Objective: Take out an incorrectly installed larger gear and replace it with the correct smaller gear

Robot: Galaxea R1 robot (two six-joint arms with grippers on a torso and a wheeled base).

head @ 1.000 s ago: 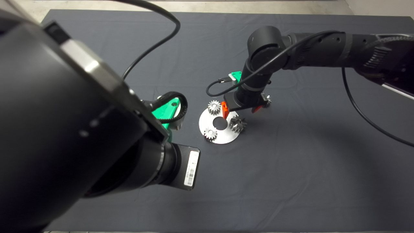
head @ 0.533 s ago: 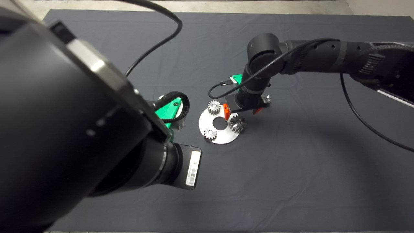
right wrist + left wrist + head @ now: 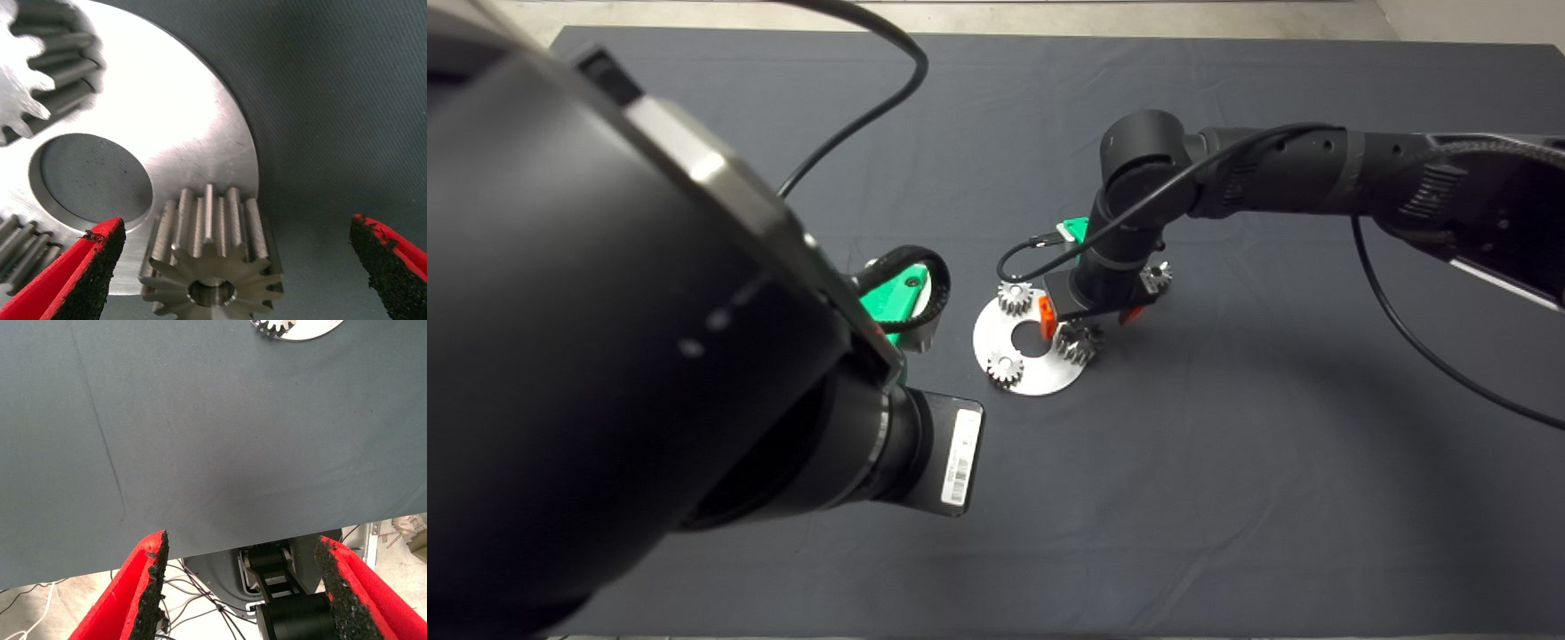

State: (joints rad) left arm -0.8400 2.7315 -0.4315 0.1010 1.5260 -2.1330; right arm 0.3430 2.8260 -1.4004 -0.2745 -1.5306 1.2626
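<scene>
- The right gripper (image 3: 230, 267) hung with its red fingers (image 3: 80, 273) spread wide, one on either side of the larger gear (image 3: 210, 257), a grey steel tapered gear with long pointed teeth; neither pad touched it.
- That gear stood at the rim of a round bright steel plate (image 3: 996, 336) with a central hole, beside two small silver gears (image 3: 1015, 297).
- The smaller dark-grey steel gear (image 3: 1157, 276) lay on the dark mat (image 3: 1227, 444) just beyond the right wrist.
- The left gripper (image 3: 243, 587) waited near the plate, jaws apart and empty.

barcode label (image 3: 958, 469) on left arm, print unreadable.
</scene>
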